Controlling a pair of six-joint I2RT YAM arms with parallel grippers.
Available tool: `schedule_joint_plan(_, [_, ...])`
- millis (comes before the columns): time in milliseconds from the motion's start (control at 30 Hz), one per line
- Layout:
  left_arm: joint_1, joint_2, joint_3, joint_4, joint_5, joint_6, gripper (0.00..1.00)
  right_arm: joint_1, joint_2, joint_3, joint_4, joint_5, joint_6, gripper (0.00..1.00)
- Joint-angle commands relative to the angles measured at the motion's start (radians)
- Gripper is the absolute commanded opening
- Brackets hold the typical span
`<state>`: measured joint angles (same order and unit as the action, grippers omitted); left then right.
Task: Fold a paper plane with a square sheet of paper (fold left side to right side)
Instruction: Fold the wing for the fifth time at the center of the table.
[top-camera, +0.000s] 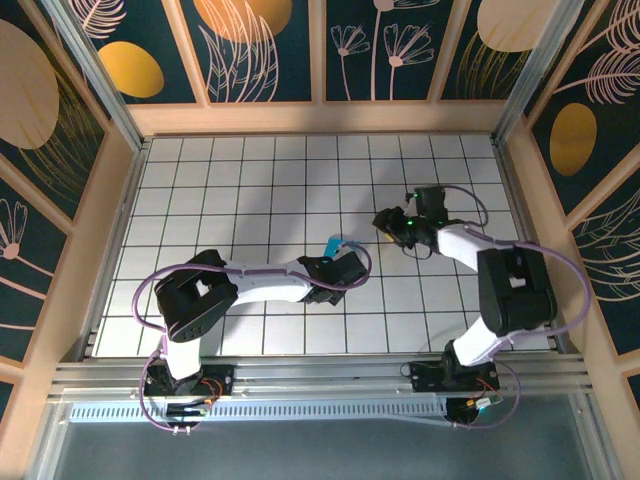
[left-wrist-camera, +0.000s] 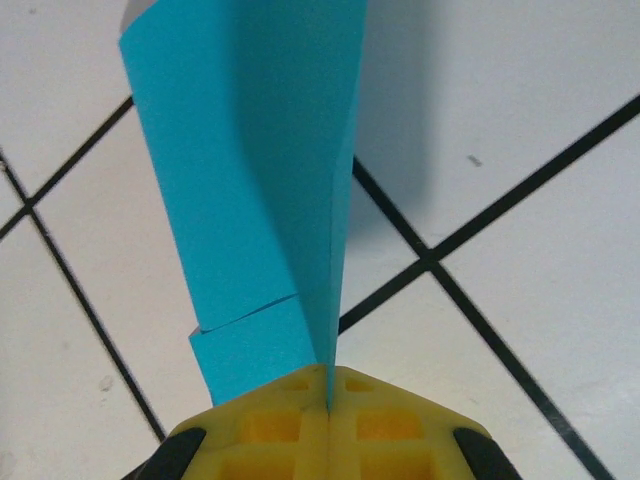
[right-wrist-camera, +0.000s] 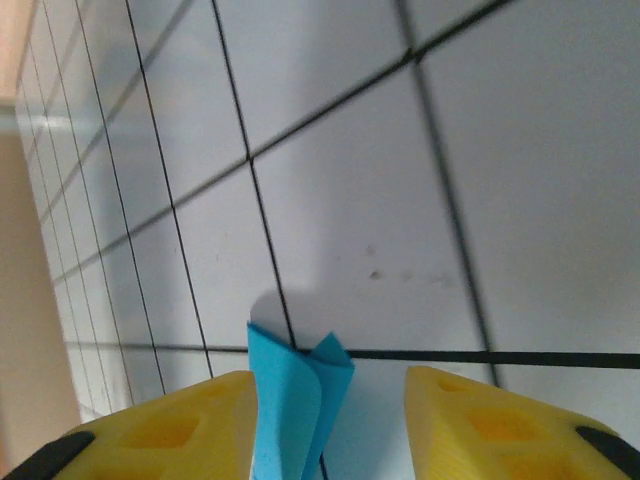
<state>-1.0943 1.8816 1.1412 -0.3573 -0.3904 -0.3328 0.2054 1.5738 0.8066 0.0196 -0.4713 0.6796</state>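
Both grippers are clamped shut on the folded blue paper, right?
Only the left gripper is shut on the folded blue paper. The right wrist view shows the right gripper open, its jaws apart with the paper between them unclamped.

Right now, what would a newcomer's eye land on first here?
The folded cyan paper, near the middle of the white grid table, between the two arms. In the left wrist view the yellow left jaws are shut on one end of it. In the right wrist view the right jaws stand apart with the paper's other end between them. Dark floral panels wall the table in.
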Motion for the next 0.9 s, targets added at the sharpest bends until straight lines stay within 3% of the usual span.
schedule_joint_plan(0, [0.016,0.021,0.026,0.03,0.082,0.011,0.0,-0.035,-0.085,-0.04,-0.067,0.082,-0.055,0.46])
schedule_joint_plan(267, [0.098,0.028,0.056,0.049,0.231,0.007,0.0,-0.064,-0.114,-0.089,-0.068,0.041,-0.09,0.47])
schedule_joint_plan(633, [0.325,0.011,-0.037,0.302,0.82,-0.174,0.0,-0.038,-0.127,-0.175,0.096,-0.068,-0.068,0.51])
schedule_joint_plan(867, [0.381,0.014,-0.13,0.508,0.973,-0.319,0.0,0.031,-0.078,-0.173,0.162,-0.081,-0.04,0.53])
